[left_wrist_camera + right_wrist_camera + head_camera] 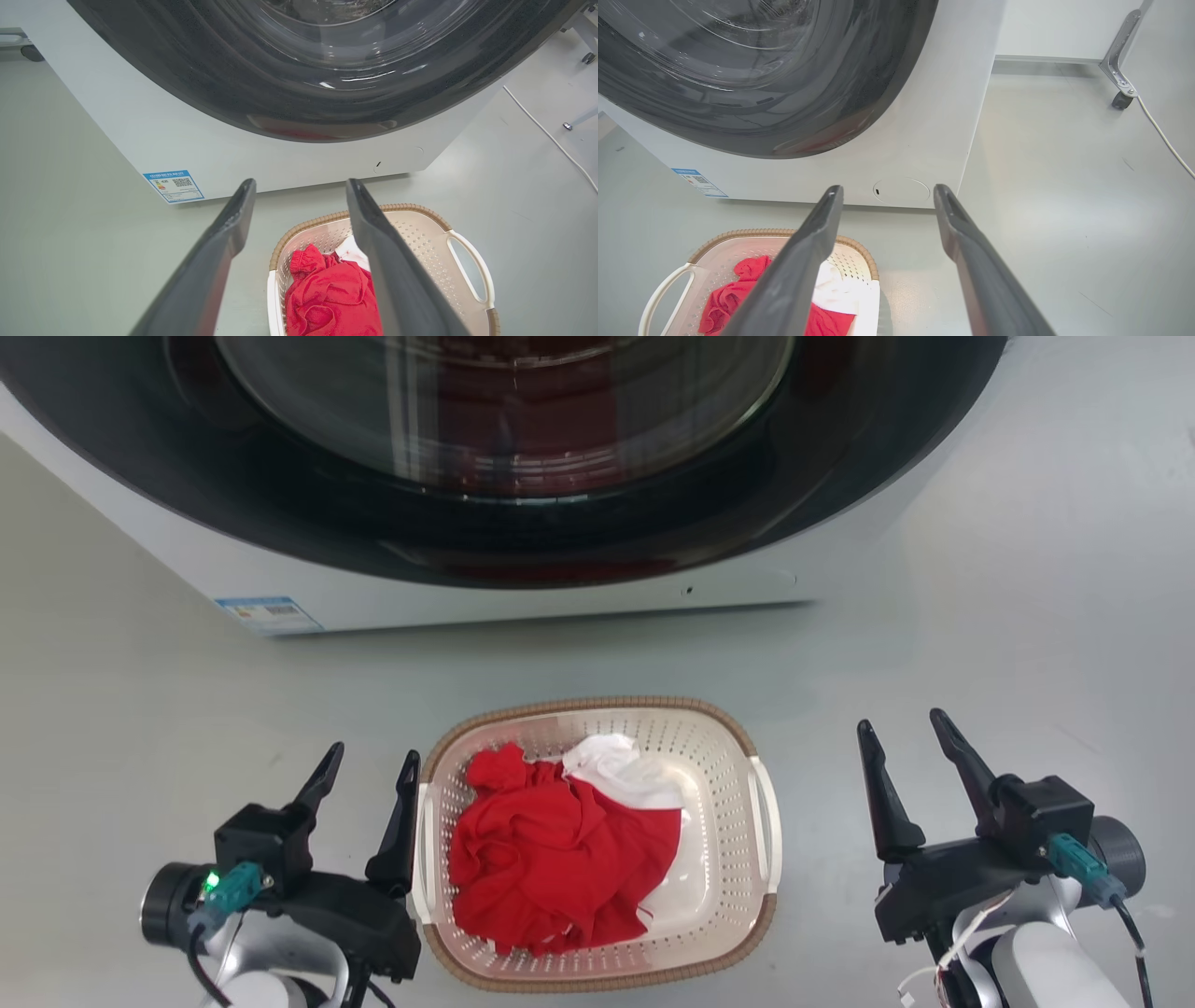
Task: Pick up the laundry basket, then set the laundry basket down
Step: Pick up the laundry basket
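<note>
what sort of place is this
Probably a laundry area: a white front-loading washing machine with a dark round door, and a cream perforated plastic laundry basket of red and white clothes.

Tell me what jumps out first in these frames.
The red garment heaped in the laundry basket, centre floor, grabs the eye, a white cloth beside it. Behind looms the washing machine with its dark round door. The left gripper and right gripper flank the basket, fingers open.

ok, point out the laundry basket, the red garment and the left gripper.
laundry basket point(597, 703), head view, far brown rim.
red garment point(551, 859), head view, middle of cloth.
left gripper point(373, 752), head view, midway between fingertips.
</note>
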Controlling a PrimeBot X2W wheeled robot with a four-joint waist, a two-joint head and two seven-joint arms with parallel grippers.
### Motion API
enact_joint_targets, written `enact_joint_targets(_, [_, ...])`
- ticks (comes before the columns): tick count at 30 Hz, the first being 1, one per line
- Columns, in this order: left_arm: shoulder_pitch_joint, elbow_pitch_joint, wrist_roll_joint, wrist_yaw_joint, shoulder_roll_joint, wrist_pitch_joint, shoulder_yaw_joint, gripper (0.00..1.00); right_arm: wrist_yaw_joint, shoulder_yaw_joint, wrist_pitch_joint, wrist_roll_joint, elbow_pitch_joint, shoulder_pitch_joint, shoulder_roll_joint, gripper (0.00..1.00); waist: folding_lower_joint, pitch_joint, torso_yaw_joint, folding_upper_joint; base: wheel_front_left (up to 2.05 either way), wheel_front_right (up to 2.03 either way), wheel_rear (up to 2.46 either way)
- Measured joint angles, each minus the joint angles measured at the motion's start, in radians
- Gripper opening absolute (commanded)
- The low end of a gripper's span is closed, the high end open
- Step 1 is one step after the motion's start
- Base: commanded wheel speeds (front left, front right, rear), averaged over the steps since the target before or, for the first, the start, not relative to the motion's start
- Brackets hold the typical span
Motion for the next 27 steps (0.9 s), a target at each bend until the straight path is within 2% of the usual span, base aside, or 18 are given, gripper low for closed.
enact_joint_targets(12, [-0.156, 0.192, -0.024, -0.054, -0.008, 0.062, -0.011, 1.0, 0.011, 0.019, 0.031, -0.001, 0.087, -0.123, 0.022, 1.0, -0.0001, 0.179, 0.002, 0.0001, 0.0, 0.0, 0.0])
enact_joint_targets(27, [-0.341, 0.405, -0.055, -0.108, -0.014, 0.091, -0.007, 1.0, 0.047, 0.071, 0.045, -0.01, 0.204, -0.265, 0.055, 1.0, -0.0002, 0.393, 0.001, 0.0001, 0.0, 0.0, 0.0])
